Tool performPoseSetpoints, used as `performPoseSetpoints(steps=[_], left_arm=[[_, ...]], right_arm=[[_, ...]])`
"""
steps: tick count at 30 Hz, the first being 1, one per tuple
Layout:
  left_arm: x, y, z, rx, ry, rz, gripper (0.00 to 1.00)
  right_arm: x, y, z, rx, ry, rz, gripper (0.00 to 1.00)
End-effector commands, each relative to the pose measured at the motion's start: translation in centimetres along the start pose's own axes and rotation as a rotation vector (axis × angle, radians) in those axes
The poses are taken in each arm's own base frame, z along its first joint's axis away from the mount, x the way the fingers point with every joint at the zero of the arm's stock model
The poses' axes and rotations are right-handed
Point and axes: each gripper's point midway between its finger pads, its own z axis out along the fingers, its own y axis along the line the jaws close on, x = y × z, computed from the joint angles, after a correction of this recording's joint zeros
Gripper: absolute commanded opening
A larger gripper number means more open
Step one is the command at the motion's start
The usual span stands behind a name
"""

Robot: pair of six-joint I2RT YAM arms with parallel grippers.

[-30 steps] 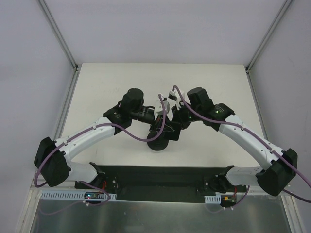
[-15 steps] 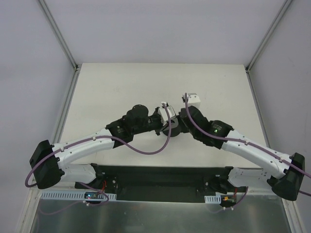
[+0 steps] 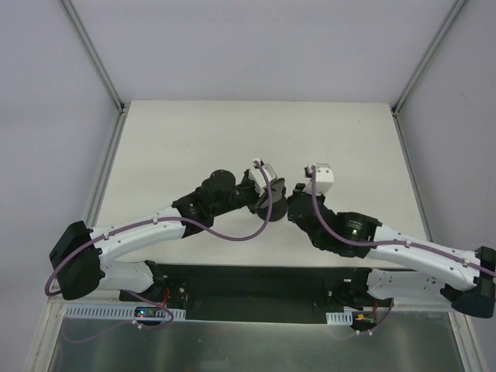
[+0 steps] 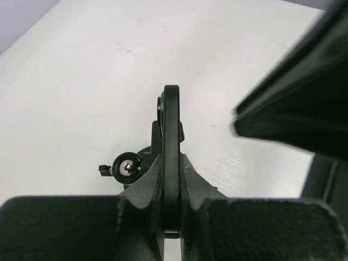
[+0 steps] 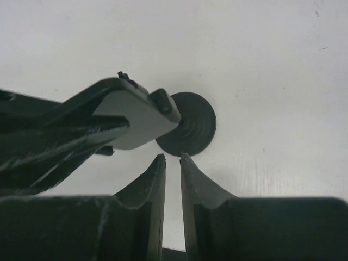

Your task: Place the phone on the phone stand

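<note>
The white table [image 3: 194,132] lies below everything. Both arms bend inward to meet near its middle, the left arm [image 3: 147,225] from one side and the right arm [image 3: 403,252] from the other.

You'll find the phone stand [image 5: 196,125] between the two wrists. From the right wrist its round disc base hangs above the table, just beyond the right claw's tips. From the left wrist a hinge knob and a bit of upright show, low and left of its plate.

The stand [image 4: 172,109] is off the table, clamped in the left gripper [image 4: 172,163], whose fingers pinch the two flat faces of its plate. You see it edge-on there, its long axis running straight out from that claw. In the right wrist view its far corner overlaps the near left rim of the disc, its grey glossy face tilted.

The right gripper [image 5: 171,159] holds nothing. Its fingers stand a narrow slit apart and point at the disc, close to it but with no visible contact.

The left arm has the job, since the stand is in its gripper. I'd judge what remains is to get the phone onto the stand. Watch that the right claw, being so near, doesn't nudge the base.
</note>
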Motion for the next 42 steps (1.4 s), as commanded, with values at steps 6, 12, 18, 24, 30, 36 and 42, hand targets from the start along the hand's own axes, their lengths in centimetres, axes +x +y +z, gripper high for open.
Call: performPoseSetpoints(steps=[6,12,18,24,30,36,42], left_arm=[[-1.5,4.7,-0.2,-0.201,-0.053,0.008,0.0],[-1.8,4.0,-0.2,-0.165,-0.069,-0.017,0.0],[-2.7,3.2,-0.9,-0.139,-0.172,-0.077,0.0],[-2.9,3.3,-1.1,-0.144,-0.192,-0.107,0.0],[-3.1,2.9,-0.8,-0.11,-0.204,-0.161,0.0],[-3.7,2.8,-0.7,-0.094,-0.16,-0.167,0.0],[-3.9,1.9,-0.8,-0.017,-0.043,-0.163,0.38]], right_arm=[[-2.0,-0.1,-3.8,-0.182,-0.035,0.168,0.29],[-0.9,-0.2,-4.0,-0.32,0.003,-0.135,0.54],[-1.1,1.1,-4.0,-0.558,0.004,-0.129,0.52],[-1.2,3.0,-3.2,-0.678,0.057,-0.156,0.56],[-1.6,3.8,-2.7,-0.714,0.062,-0.184,0.56],[-1.0,3.4,-2.2,-0.703,0.07,-0.182,0.61],[-0.5,2.5,-1.9,-0.662,0.089,-0.21,0.74]])
